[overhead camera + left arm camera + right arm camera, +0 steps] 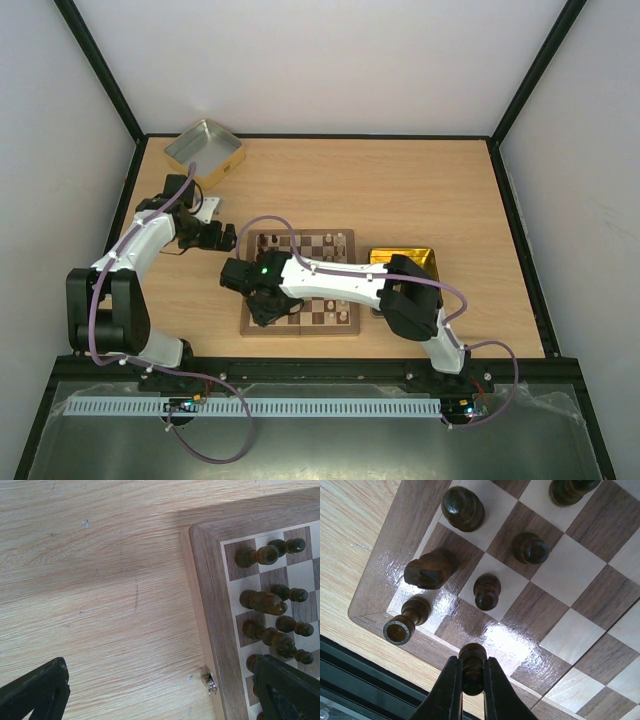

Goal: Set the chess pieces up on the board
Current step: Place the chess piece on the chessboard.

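The chessboard (pixel 318 247) lies at the table's middle. My right gripper (pixel 471 662) is shut on a dark brown pawn (pixel 472 669) and holds it above the board's near-left corner (pixel 390 580); in the top view the gripper (pixel 264 305) is over that corner. Below it stand a dark rook (pixel 407 621), a knight (pixel 427 570), a bishop (pixel 462 507) and two pawns (pixel 486 591). My left gripper (pixel 222 240) is open and empty, low over bare table beside the board's far-left corner (pixel 210 580). Several dark pieces (pixel 260 555) stand there. One finger (pixel 285 690) overlaps the board.
A yellow-gold tin (pixel 405 260) sits against the board's right side, partly under my right arm. A silver tin (pixel 204 150) stands at the table's far-left corner. A small metal clasp (pixel 211 685) sticks out of the board's left edge.
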### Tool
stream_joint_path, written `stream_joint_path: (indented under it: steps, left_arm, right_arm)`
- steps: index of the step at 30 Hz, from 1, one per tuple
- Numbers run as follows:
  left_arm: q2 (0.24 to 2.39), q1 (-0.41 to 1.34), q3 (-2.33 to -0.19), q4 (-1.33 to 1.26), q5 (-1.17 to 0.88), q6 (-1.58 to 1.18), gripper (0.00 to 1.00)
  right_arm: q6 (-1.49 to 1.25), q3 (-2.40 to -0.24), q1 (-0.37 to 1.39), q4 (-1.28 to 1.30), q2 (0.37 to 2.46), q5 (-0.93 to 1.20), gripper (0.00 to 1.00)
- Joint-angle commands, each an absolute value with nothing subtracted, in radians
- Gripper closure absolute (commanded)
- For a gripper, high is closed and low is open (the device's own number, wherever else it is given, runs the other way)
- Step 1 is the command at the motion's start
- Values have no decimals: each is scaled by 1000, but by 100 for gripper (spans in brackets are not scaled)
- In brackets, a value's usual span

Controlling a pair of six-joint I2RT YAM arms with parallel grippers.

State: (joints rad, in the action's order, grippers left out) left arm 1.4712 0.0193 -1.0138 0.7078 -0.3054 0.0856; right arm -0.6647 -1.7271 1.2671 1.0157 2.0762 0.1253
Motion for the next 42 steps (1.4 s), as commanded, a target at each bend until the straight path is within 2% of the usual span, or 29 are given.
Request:
stream_joint_path:
  steps: [1,27,33,42]
  left_arm:
    - [1466,15,-1011,715,-307,86,0]
    - [1488,15,-1021,720,-314,86,0]
    - [1485,15,-1021,722,-313,87,0]
    - [1482,15,-1020,720,-313,87,0]
  right_arm:
    - [-645,-1744,1254,1005,2100,138,95]
    - [-607,-1768,1239,1001,2131,185,94]
    - [-606,-1774,1240,1009,2134,182,78]
    - [-606,-1770,1239,1004,2121,177,77]
